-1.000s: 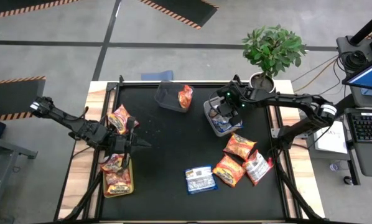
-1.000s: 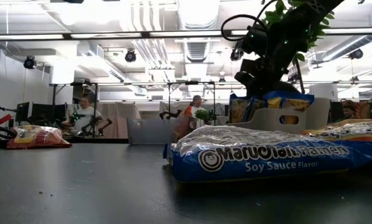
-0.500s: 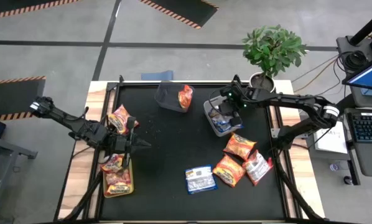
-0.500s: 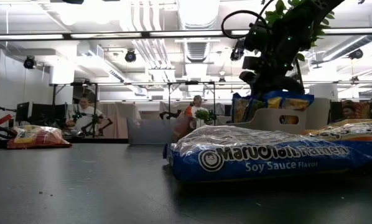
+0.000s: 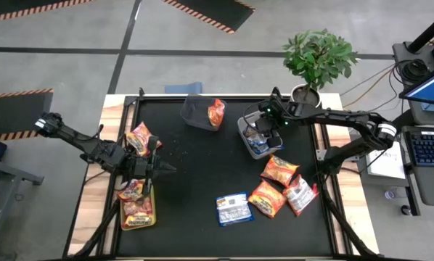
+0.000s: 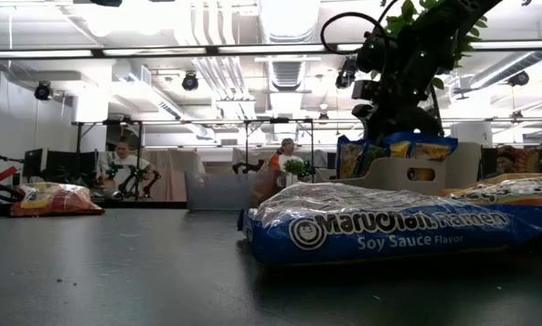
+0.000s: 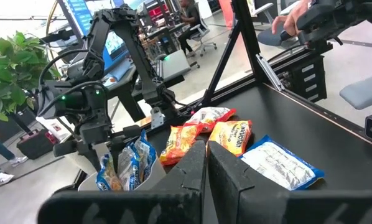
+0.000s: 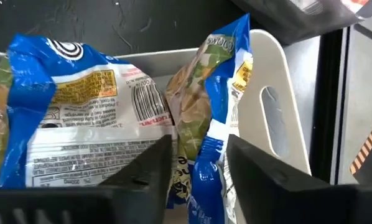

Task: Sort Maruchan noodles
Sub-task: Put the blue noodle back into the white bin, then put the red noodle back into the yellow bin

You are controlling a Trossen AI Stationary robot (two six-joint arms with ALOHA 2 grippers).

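My right gripper (image 8: 198,168) hangs open over a grey bin (image 5: 242,134) at the table's far right, pointing down into it. Two blue Maruchan packets stand in that bin. One (image 8: 80,118) leans against the bin wall, and the other (image 8: 204,124) stands on edge between my fingers. On the table lie a blue packet (image 5: 234,209), two orange ones (image 5: 279,171) (image 5: 267,198) and a red-and-white one (image 5: 300,196). My left gripper (image 5: 166,167) waits shut and empty at the left. My right gripper has one finger (image 8: 152,165) on each side of the upright blue packet's top edge (image 8: 201,149), coming from above at a slant. I cannot tell whether either finger touches the packet. The packet stands in the bin.
A second grey bin (image 5: 193,114) at the far middle holds an orange packet (image 5: 215,112). A yellow-green bin (image 5: 153,216) near the left edge holds red-orange packets, and another such packet (image 5: 141,139) lies beside my left arm. A potted plant (image 5: 318,58) stands behind the far right corner.
My right gripper has rolled a little about its own pointing line while staying over the grey bin. The blue packets in the bin stand as before.
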